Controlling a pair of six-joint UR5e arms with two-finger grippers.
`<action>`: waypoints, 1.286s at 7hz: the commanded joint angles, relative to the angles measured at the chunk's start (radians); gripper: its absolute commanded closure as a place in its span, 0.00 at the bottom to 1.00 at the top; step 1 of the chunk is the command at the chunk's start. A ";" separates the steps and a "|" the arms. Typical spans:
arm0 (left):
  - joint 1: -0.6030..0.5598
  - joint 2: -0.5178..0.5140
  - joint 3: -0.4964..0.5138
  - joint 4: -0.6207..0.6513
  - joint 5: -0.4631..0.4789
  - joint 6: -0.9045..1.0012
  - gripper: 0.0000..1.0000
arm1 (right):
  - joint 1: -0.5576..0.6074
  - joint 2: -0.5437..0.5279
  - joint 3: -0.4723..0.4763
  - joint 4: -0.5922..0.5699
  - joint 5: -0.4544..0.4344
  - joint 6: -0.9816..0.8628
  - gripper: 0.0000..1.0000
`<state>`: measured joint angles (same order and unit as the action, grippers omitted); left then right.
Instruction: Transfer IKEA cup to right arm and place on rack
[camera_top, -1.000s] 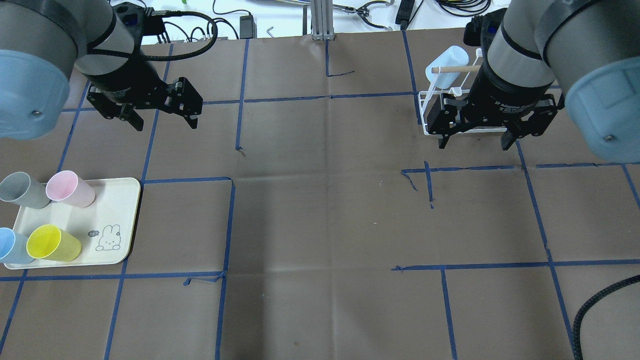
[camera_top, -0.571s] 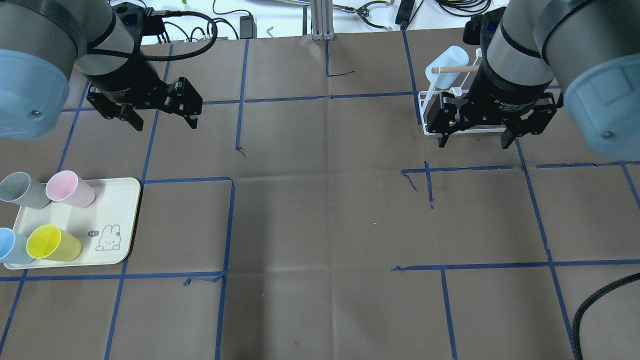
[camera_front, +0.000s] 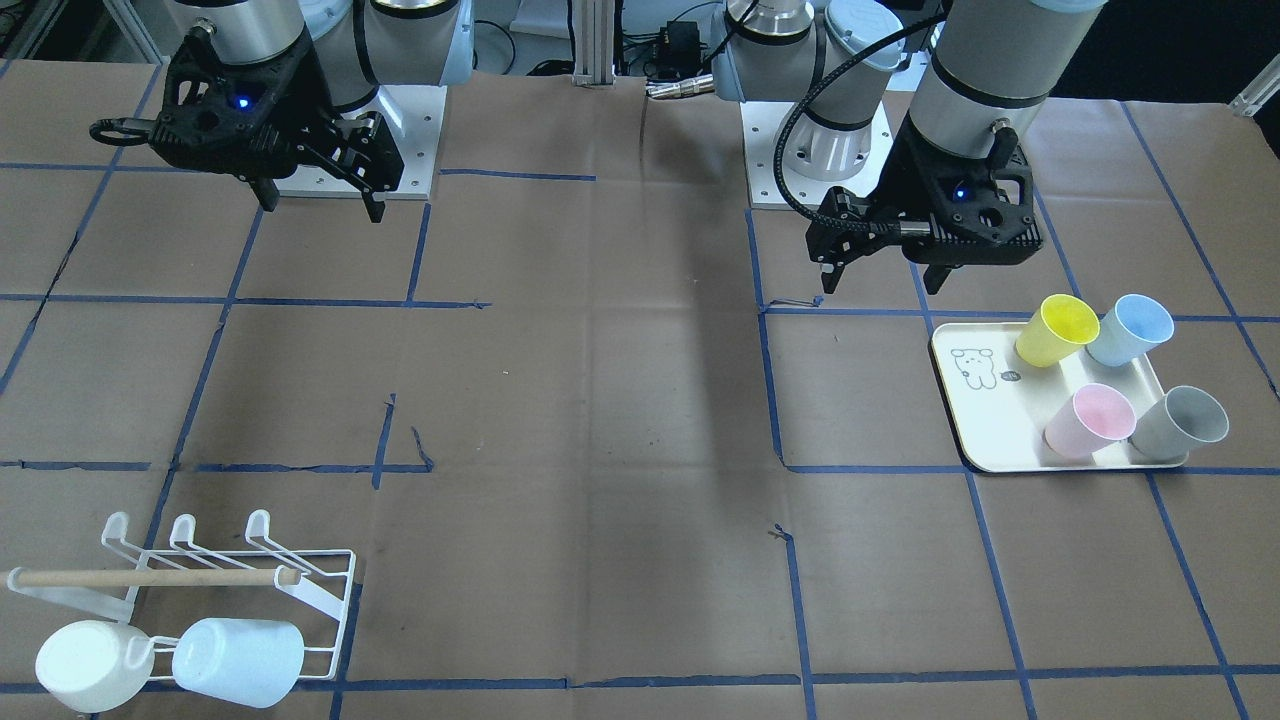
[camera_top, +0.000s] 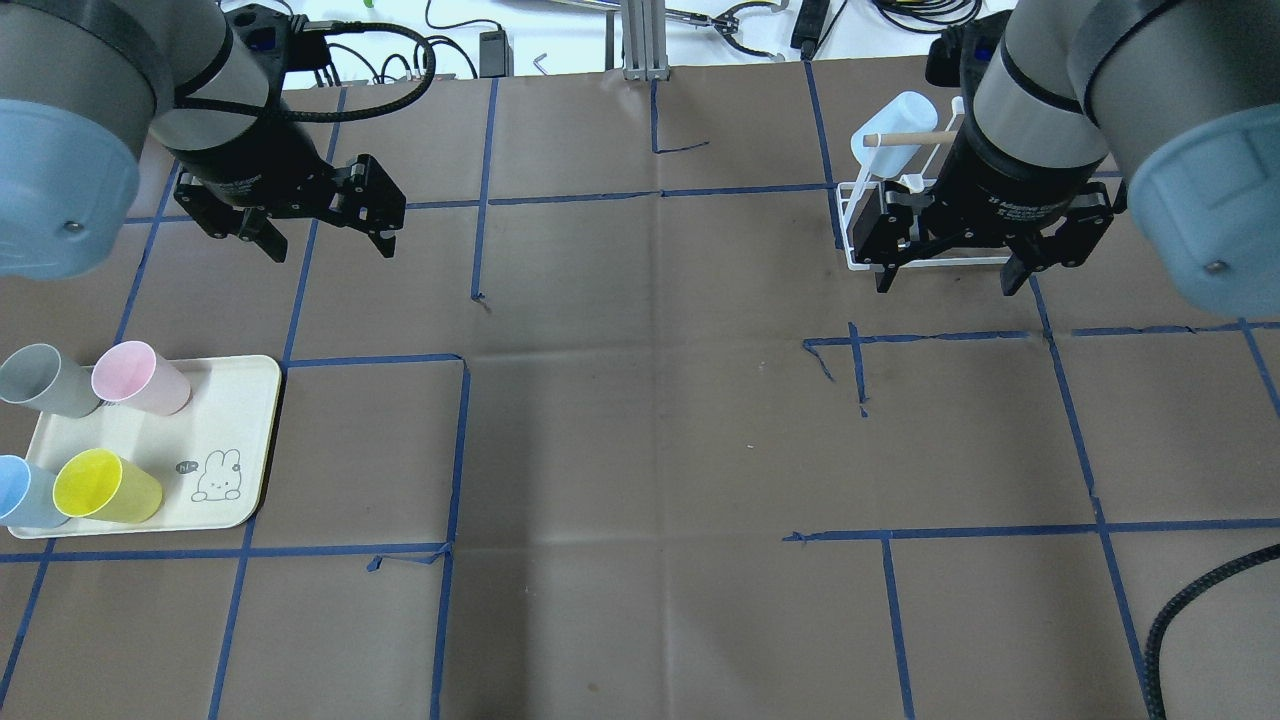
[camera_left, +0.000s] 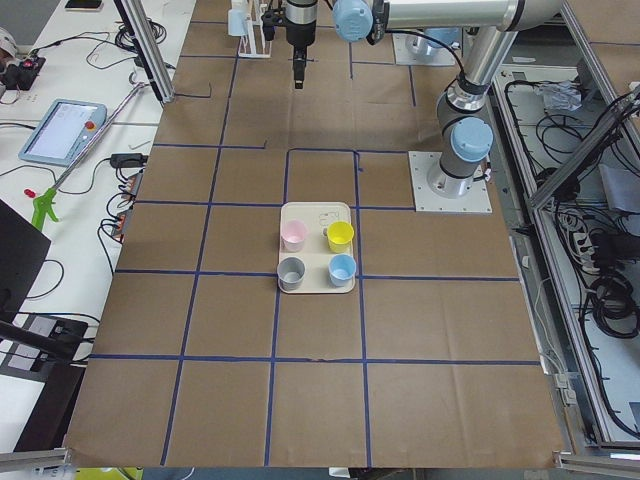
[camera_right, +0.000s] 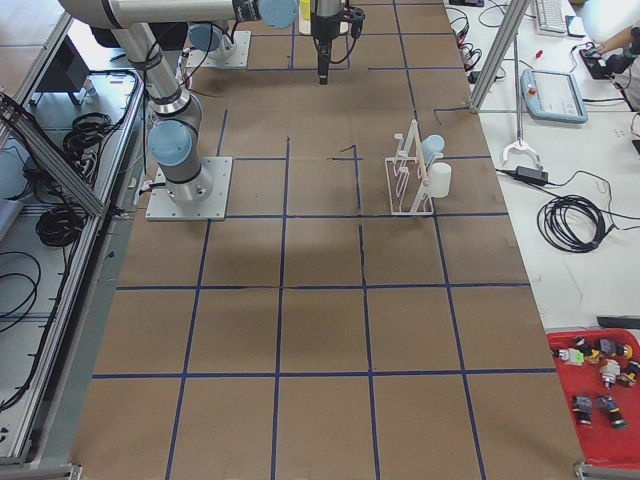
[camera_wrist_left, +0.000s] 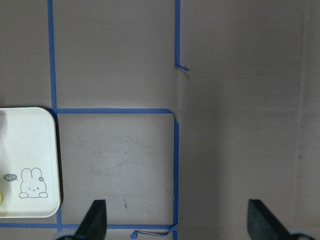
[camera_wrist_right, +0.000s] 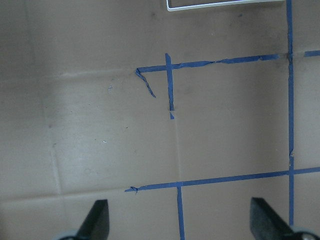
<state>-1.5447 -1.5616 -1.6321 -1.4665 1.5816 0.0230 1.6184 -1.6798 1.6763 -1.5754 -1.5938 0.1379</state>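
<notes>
"Where is the cup?"

"The pale blue cup (camera_front: 237, 660) sits on the rack (camera_front: 315, 600), on its side, just beside a white cup (camera_front: 88, 665). Its long axis runs roughly level, along the dowel bar (camera_front: 150, 577). I can't tell which end is the mouth."

"And the claws?"

"The right gripper (camera_top: 948, 288) is spread wide and holds nothing. The left gripper (camera_top: 328, 248) is the same, over bare table."
</notes>
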 joint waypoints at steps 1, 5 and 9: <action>0.000 0.000 0.000 0.000 0.000 0.000 0.00 | 0.000 -0.001 0.000 0.000 0.002 0.000 0.00; 0.001 0.000 0.000 0.000 0.000 0.000 0.00 | 0.000 0.003 -0.001 -0.003 0.002 0.000 0.00; 0.002 0.000 0.000 0.002 0.000 0.000 0.00 | 0.000 0.002 -0.016 0.000 0.000 0.000 0.00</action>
<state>-1.5439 -1.5616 -1.6322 -1.4662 1.5815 0.0230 1.6179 -1.6787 1.6704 -1.5766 -1.5926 0.1381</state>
